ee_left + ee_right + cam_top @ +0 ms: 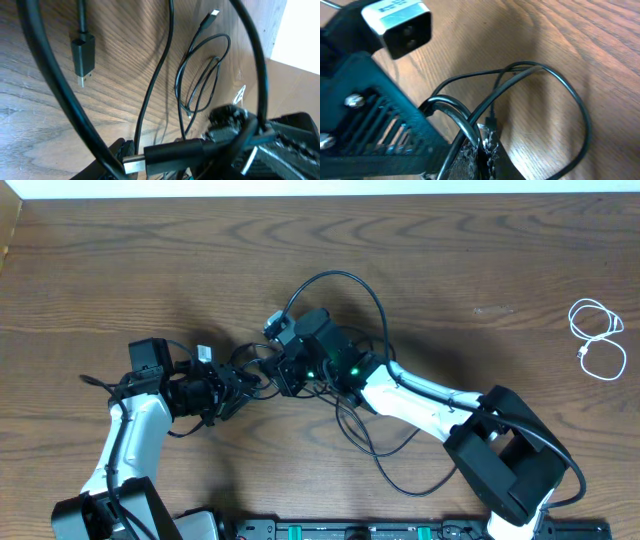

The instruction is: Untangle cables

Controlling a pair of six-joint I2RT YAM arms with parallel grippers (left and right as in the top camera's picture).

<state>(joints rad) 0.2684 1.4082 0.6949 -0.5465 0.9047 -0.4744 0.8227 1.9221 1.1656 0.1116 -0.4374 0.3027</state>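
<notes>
The black cables (345, 330) lie knotted mid-table, where both grippers meet. One loop arches behind them and another (385, 450) trails toward the front. My left gripper (240, 385) (165, 160) is closing on a crosswise black plug (172, 152), its silver tip beside the left finger (127, 150). More black cords (200, 85) and a hanging USB plug (83, 55) run over the wood beyond it. My right gripper (285, 370) (482, 145) is shut, with a black cable (465, 120) pinched in the seam of its frayed pads. The white cable (597, 340) lies coiled at the far right, apart from the tangle.
The left arm's camera housing (402, 22) and dark body (365, 115) crowd the right wrist view. The right arm's base (505, 460) stands front right. A black rail (350, 530) runs along the front edge. The table's back edge (320, 192) is at the top.
</notes>
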